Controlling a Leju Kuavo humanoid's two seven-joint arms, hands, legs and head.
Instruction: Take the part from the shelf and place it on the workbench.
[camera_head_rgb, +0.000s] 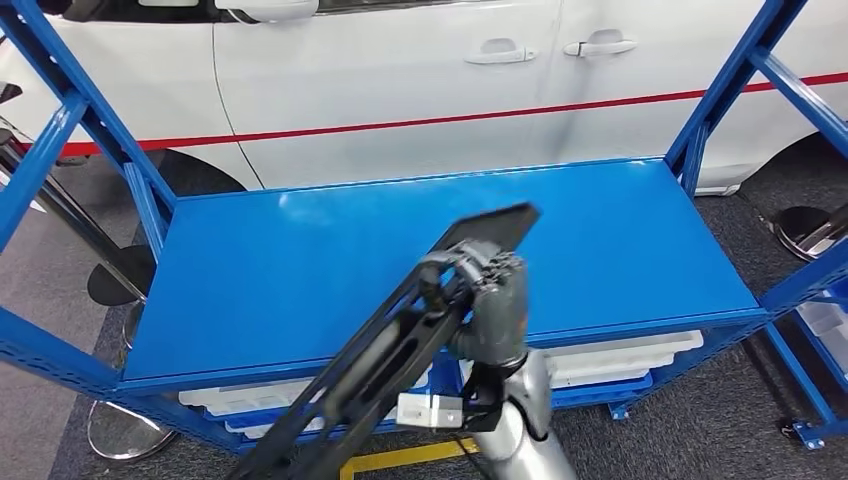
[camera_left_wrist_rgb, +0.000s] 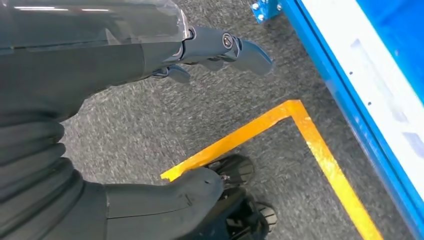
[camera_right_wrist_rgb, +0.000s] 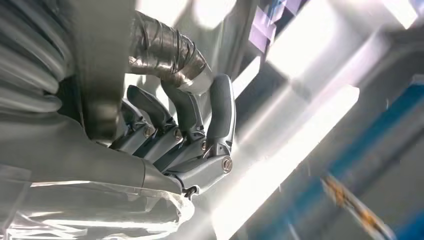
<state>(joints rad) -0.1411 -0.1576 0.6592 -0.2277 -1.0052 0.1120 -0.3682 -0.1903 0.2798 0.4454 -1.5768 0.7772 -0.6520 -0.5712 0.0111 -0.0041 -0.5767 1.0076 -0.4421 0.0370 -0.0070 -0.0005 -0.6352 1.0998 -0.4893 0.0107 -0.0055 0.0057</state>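
A long black frame-like part (camera_head_rgb: 385, 350) slants from the lower left up to a flat end (camera_head_rgb: 492, 226) over the blue shelf board (camera_head_rgb: 290, 270). My right hand (camera_head_rgb: 488, 295) grips it near that upper end, above the board's front edge. In the right wrist view, the fingers (camera_right_wrist_rgb: 192, 132) curl around a smooth bar of the part (camera_right_wrist_rgb: 165, 50). My left hand (camera_left_wrist_rgb: 100, 75) hangs over the grey carpet beside the shelf with its fingers (camera_left_wrist_rgb: 245, 52) and thumb (camera_left_wrist_rgb: 185, 192) apart, holding nothing.
A white car (camera_head_rgb: 400, 70) with a red stripe stands right behind the shelf. Blue uprights (camera_head_rgb: 735, 75) frame both ends. White bins (camera_head_rgb: 620, 355) sit on the level below. Yellow floor tape (camera_left_wrist_rgb: 310, 135) runs along the shelf's foot. A round stand base (camera_head_rgb: 122, 275) is at the left.
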